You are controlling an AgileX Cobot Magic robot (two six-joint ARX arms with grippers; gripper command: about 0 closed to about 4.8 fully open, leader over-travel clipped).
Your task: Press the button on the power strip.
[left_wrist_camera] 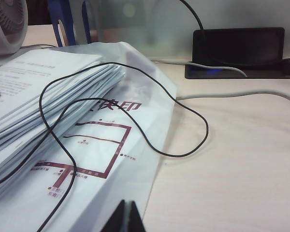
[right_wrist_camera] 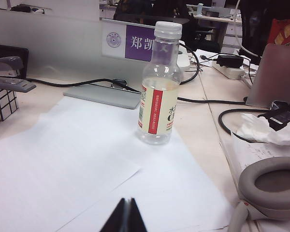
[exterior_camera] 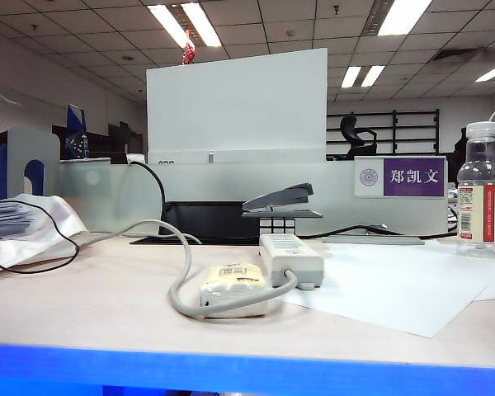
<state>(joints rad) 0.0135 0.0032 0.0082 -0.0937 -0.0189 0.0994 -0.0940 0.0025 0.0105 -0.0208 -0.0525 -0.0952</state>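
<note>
Both grippers [left_wrist_camera: 127, 217] [right_wrist_camera: 126, 216] closed, strip [exterior_camera: 290, 257] unobstructed.

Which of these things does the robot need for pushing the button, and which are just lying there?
Needed:
power strip
left gripper, shut, near the paper stack
right gripper, shut, over the white paper

Just lying about:
yellow packet
stapler
water bottle
paper stack
headphones

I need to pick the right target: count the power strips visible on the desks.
2. One power strip lies mid-table beside the yellow packet, in front of the stapler. A second white strip sits on the far desk behind the bottle. Others may be hidden.
</note>
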